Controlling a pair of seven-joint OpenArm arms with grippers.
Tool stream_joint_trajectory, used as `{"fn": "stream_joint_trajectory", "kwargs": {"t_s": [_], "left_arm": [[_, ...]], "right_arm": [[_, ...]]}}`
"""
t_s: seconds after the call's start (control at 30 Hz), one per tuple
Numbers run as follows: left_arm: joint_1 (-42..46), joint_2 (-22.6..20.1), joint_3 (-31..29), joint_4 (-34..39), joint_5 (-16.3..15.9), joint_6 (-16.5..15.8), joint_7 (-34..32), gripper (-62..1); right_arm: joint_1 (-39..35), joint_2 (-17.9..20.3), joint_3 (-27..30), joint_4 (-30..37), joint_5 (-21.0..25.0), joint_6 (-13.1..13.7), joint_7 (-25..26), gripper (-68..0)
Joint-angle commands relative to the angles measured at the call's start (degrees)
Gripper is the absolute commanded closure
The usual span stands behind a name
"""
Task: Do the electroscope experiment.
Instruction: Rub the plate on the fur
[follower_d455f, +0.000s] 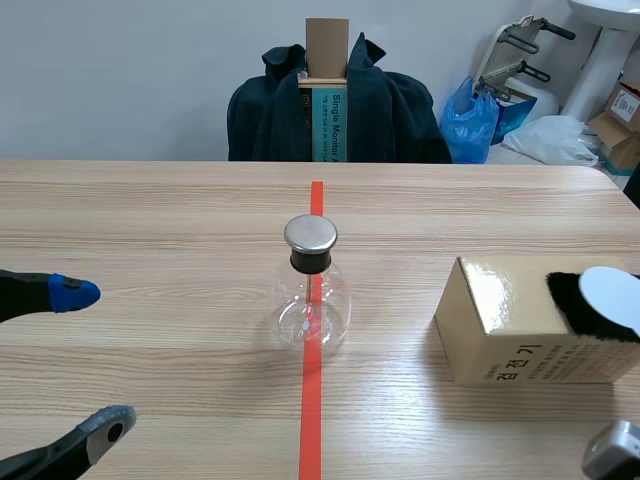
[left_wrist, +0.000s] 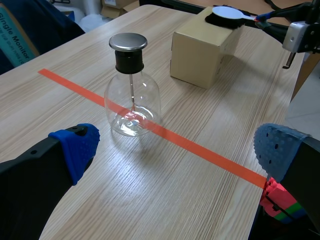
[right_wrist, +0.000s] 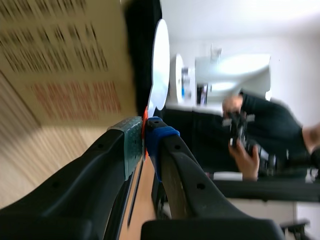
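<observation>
Left gripper (left_wrist: 177, 150): fingers wide apart, nothing between them. Electroscope flask (left_wrist: 132, 95) stood just ahead of it on the red tape line (left_wrist: 200, 149), metal cap up. Beyond the flask sat a cardboard box (left_wrist: 200, 55) (black fur pad (left_wrist: 212, 21) on top). Right gripper (right_wrist: 145, 137): clamped on the white disc paddle (right_wrist: 160, 65) by its orange handle, disc ahead of the fingers, over the fur.

Thick black fingers (left_wrist: 30, 180), dotted pads (left_wrist: 77, 147)
Left pads blue, at nine and three o'clock; right pads (right_wrist: 131, 145) grey-green and blue.
</observation>
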Motion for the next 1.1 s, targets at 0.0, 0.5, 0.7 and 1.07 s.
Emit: {"fn": "stream_joint_trajectory", "kwargs": {"t_s": [0.0,0.5,0.7,1.07], "left_arm": [[-0.4,0.6,0.1,0.4,-0.4,0.3,-0.8,-62.3],[-0.4,1.4,0.1,0.4,-0.4,0.3,-0.8,-62.3],[-0.4,1.4,0.1,0.4,-0.4,0.3,-0.8,-62.3],[-0.4,1.4,0.1,0.4,-0.4,0.3,-0.8,-62.3]], "right_arm": [[-0.4,1.5,0.5,0.5,0.0,-3.3,2.2,-1.1],[-1.2,1.5,-1.2,0.5,0.4,-3.3,7.2,-1.1],[-1.2,1.7,0.8,0.5,3.3,-3.3,-1.0,-1.1],[-1.1,1.8,0.5,0.6,3.0,-3.3,1.9,-1.1]]}}
